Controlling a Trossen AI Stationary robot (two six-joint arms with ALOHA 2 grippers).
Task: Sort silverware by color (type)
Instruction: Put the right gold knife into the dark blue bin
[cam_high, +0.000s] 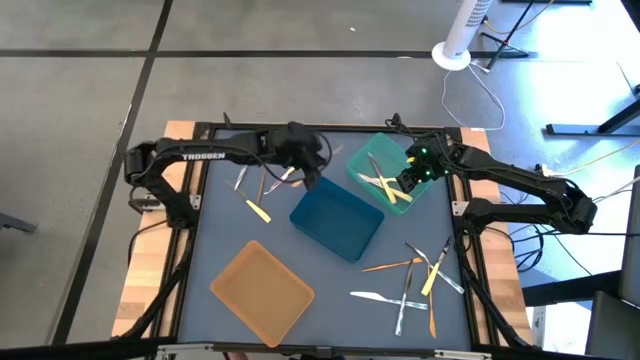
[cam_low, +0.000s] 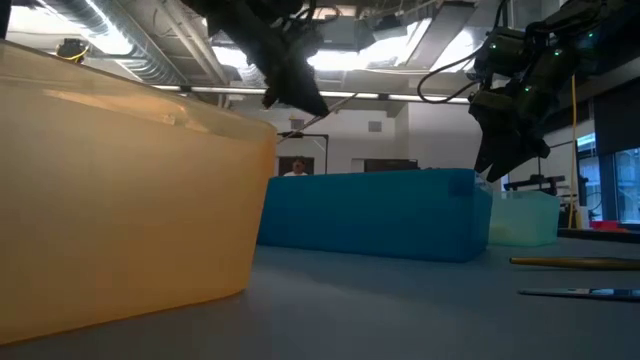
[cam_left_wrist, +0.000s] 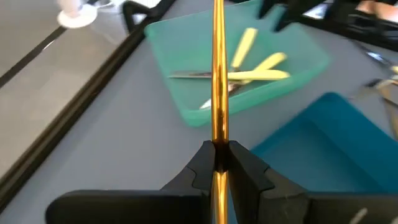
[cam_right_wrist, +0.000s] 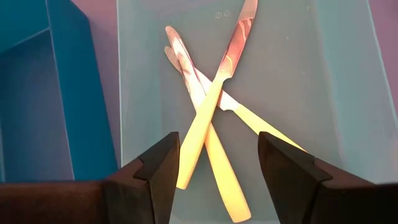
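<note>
Left claw (cam_left_wrist: 217, 163) pinched tight on a thin, glossy orange-gold utensil (cam_left_wrist: 218, 74); its working end runs out of the wrist frame, so type can't be told. Right claw (cam_right_wrist: 217, 165) stands wide and empty just above the translucent teal tray (cam_right_wrist: 323, 74), three yellow-handled knives (cam_right_wrist: 211, 112) crossed directly below. Matte blue tray (cam_high: 335, 220) sits between both claws; more silverware (cam_high: 415, 280) is scattered on the desk (cam_high: 215, 235).

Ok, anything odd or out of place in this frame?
Nothing damaged or spilled. The teal tray holds crossed yellow-handled knives; unsorted silverware lies scattered on the table. The left pincer grips an orange utensil.
</note>
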